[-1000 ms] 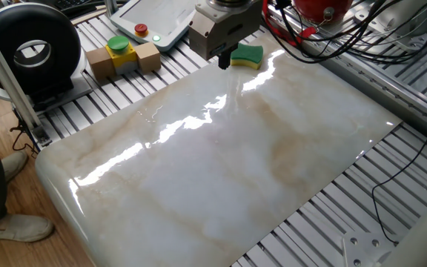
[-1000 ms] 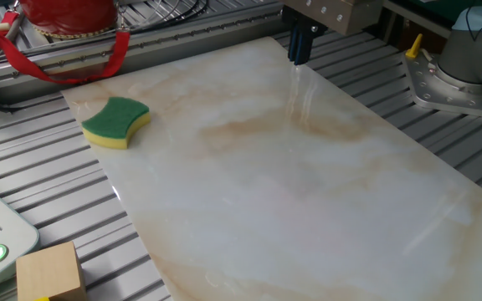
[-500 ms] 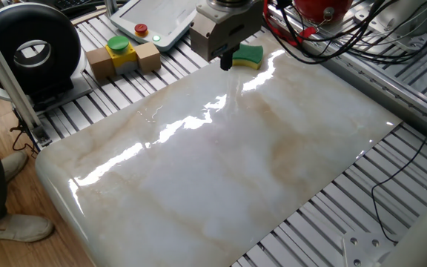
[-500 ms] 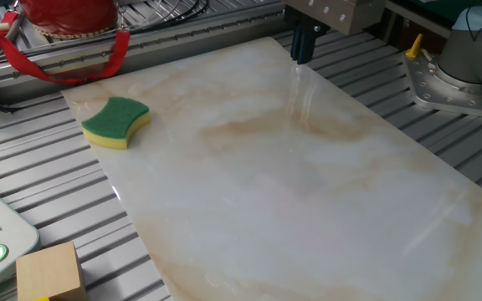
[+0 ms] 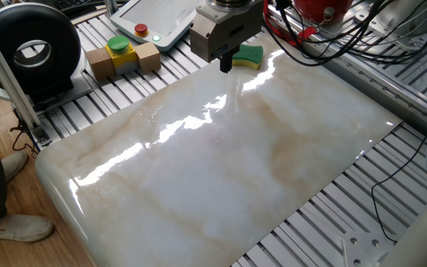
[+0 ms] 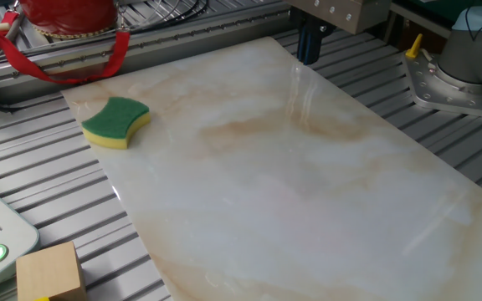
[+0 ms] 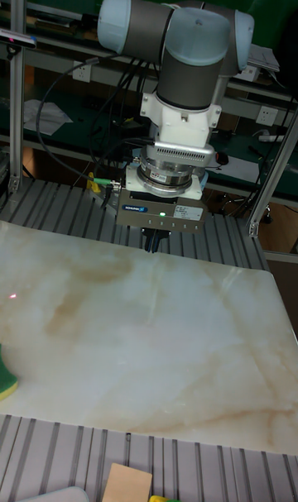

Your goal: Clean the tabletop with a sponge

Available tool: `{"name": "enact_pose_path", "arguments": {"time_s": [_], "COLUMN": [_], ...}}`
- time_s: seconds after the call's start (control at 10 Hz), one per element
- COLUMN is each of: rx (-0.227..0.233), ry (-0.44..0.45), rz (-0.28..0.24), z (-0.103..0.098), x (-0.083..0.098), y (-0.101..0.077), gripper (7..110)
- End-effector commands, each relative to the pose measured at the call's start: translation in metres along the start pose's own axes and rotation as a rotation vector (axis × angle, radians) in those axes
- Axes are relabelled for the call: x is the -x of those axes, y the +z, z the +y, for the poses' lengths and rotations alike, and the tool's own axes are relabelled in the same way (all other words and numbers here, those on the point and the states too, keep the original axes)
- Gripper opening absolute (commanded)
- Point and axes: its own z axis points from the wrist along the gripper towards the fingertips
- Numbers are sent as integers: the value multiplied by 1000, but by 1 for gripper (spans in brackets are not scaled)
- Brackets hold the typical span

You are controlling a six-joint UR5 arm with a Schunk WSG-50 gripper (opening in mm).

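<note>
We see the table, a ribbed grey metal slat surface, carrying the tabletop, a large glossy white marble-look slab with faint beige-brown veins and rounded corners; it also shows in the other fixed view and in the tall fixed view. Strong light reflections streak across its gloss in one fixed view.

Above one long edge of the slab hangs the robot arm, grey with pale blue joint caps, pointing straight down. At its end we see the claw, also at and; its dark fingers sit close together with nothing between them, and the tips hang well above the slab near its edge. We cannot tell whether the fingers fully meet.

A black round device stands at the table's corner in one fixed view, and a red object with a red strap lies beyond the slab in the other fixed view.

The sponge, green scouring layer over yellow foam with a waisted outline, lies flat on the slab near one corner, well apart from the claw. In one fixed view the sponge shows partly behind the claw; in the tall fixed view only an edge shows at the left border.

Two wooden blocks flank a yellow-and-green round button on the slats.
</note>
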Motion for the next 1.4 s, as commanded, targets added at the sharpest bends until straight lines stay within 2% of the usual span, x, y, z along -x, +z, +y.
{"name": "enact_pose_path", "arguments": {"time_s": [0.0,0.4,0.8,1.3], "rx": [11,26,-4,10], "ry": [5,18,6,-24], "rz": [0,-7,5,6], "z": [2,6,-1,2], "x": [0,2,-1,-2], "y": [-1,-1,-1,-1], "gripper": [7,7,7,7]}}
